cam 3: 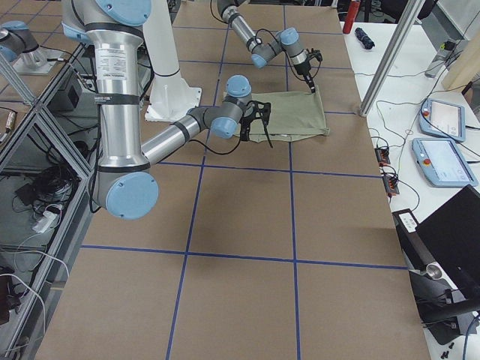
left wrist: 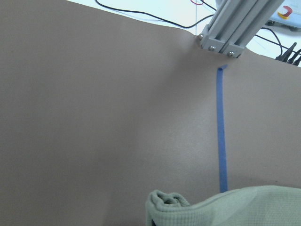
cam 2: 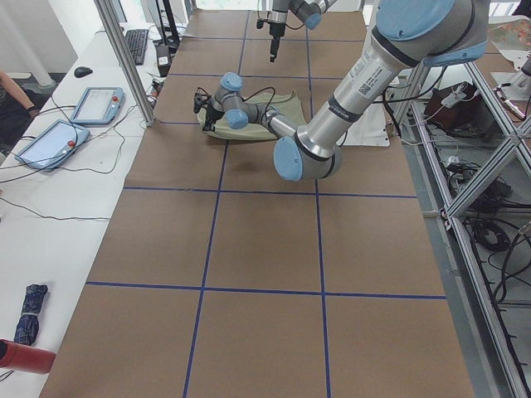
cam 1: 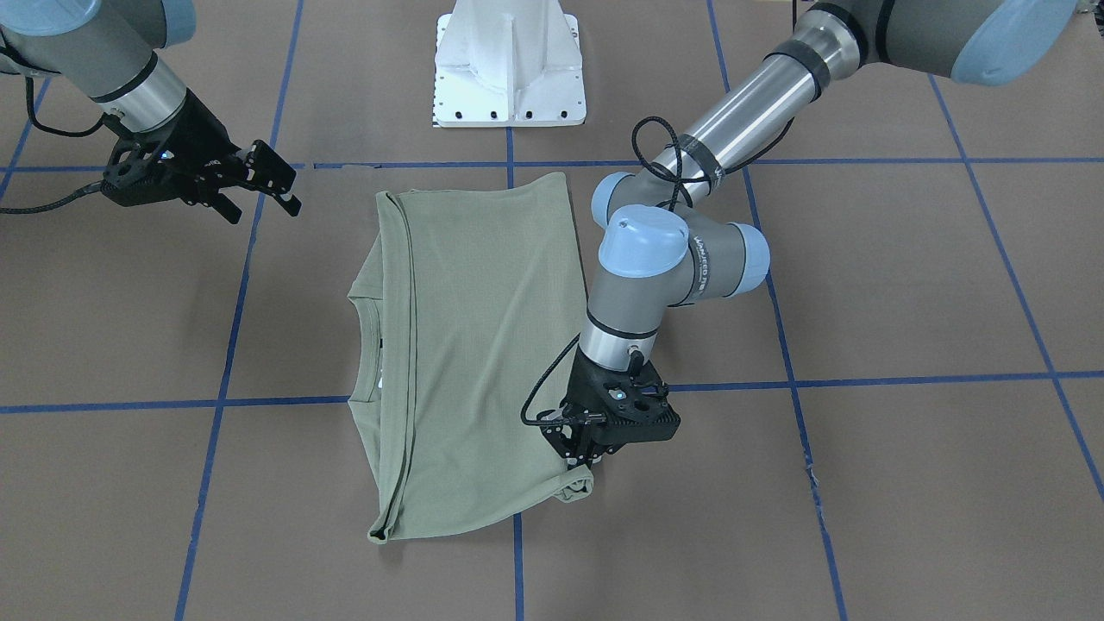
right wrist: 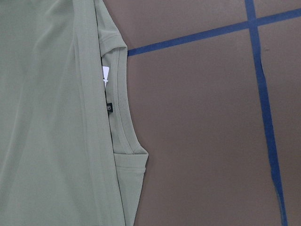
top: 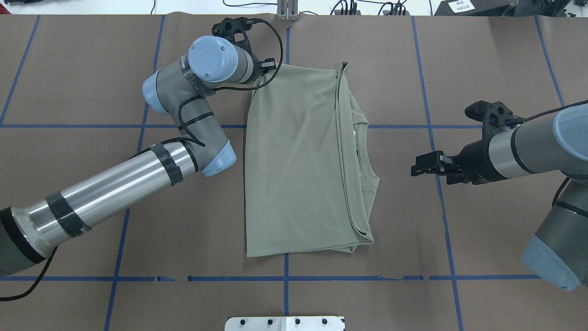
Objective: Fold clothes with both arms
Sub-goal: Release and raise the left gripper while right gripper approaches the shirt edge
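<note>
Exterior front-facing: left gripper (cam 1: 580, 459) at shirt (cam 1: 474, 345) corner; right gripper (cam 1: 266, 211) well apart.

Fingertips of the left gripper (cam 1: 580, 459) visible below its own body; hold on the shirt (cam 1: 483, 345) corner discernible.

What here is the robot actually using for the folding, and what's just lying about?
In the job: green shirt, left gripper, right gripper.
Lying about: white pedestal base, tablet, folded umbrella, red bottle, keyboard.
</note>
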Robot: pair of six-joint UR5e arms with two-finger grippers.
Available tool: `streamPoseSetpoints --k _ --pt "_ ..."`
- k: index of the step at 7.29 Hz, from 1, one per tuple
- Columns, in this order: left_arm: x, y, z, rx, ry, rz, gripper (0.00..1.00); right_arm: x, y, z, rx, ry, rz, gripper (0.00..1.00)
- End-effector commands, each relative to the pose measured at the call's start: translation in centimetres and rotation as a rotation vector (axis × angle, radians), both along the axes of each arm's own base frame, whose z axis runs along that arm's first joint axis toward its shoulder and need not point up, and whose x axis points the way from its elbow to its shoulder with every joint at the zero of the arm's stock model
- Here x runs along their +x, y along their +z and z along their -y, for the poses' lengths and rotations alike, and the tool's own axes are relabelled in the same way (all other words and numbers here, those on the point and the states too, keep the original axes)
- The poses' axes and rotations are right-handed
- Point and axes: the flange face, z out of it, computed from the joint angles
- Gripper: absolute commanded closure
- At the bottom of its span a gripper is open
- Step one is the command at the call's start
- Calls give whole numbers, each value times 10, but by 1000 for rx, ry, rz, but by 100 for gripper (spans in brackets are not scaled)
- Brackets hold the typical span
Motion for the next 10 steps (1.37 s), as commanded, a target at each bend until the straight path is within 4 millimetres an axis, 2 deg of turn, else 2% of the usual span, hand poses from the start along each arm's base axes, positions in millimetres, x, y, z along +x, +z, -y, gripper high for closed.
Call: streamPoseSetpoints --k 1,2,3,5,6,7,9,10 --pt "7 3 12 24 -42 11 100 2 0 3 19 38 -14 0" --pt "5 5 15 28 -59 18 27 0 0 3 30 52 -22 0" --pt "-5 4 22 28 -69 14 0 -3 1 2 31 45 -23 0" --pt "-50 2 51 45 -50 30 0 -32 -6 2 44 47 -60 0" --pt "-76 26 42 36 18 18 0 -54 -23 7 37 42 -119 0" --pt "-104 41 20 35 41 4 0 -74 -47 17 15 34 -181 0" --pt "-141 56 -26 12 81 2 0 -119 -85 44 81 -36 -295 0" --pt "-155 63 -41 66 124 27 0 -143 -91 65 112 -64 -369 0"
